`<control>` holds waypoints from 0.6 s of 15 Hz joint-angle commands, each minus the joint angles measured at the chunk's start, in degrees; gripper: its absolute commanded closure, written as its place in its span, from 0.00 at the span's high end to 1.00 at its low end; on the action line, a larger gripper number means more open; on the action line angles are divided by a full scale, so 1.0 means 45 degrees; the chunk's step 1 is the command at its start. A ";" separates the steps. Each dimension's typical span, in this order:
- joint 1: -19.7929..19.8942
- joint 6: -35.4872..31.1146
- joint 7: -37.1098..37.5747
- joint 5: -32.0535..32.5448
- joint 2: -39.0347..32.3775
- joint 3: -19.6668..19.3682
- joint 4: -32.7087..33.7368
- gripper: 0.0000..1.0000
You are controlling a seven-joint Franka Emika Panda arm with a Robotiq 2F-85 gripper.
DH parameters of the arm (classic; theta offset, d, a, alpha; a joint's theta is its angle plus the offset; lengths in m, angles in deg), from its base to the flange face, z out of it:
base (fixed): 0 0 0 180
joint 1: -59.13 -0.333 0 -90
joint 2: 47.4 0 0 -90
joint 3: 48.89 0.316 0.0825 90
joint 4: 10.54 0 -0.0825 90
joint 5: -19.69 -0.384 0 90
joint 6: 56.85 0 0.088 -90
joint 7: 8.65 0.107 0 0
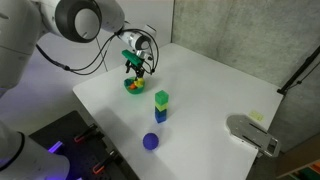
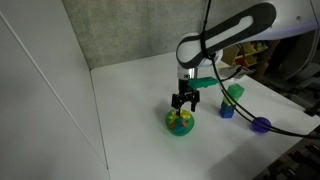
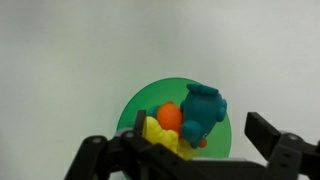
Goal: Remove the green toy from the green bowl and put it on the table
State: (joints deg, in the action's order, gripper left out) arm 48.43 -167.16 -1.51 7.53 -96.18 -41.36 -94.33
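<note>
The green bowl stands on the white table. In the wrist view the bowl holds a teal-green toy, an orange piece and a yellow piece. My gripper hangs just above the bowl, pointing down. In the wrist view the gripper is open, its fingers on either side of the toys and touching nothing that I can see.
A green cube atop a blue cube stands near the bowl. A purple round object lies beyond it. A grey device sits at the table's edge.
</note>
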 commanded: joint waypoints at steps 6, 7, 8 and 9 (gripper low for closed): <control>-0.1175 -0.1575 0.1172 0.0698 -0.0288 -0.0247 -0.0241 1.00; -0.1329 -0.1869 0.1348 0.0822 -0.0272 -0.0327 -0.0327 1.00; -0.1451 -0.2158 0.1509 0.0946 -0.0239 -0.0402 -0.0437 1.00; -0.1590 -0.2517 0.1712 0.1155 -0.0193 -0.0506 -0.0584 1.00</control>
State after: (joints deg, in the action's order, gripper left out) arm 42.96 -174.90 3.00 10.36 -98.08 -42.28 -94.98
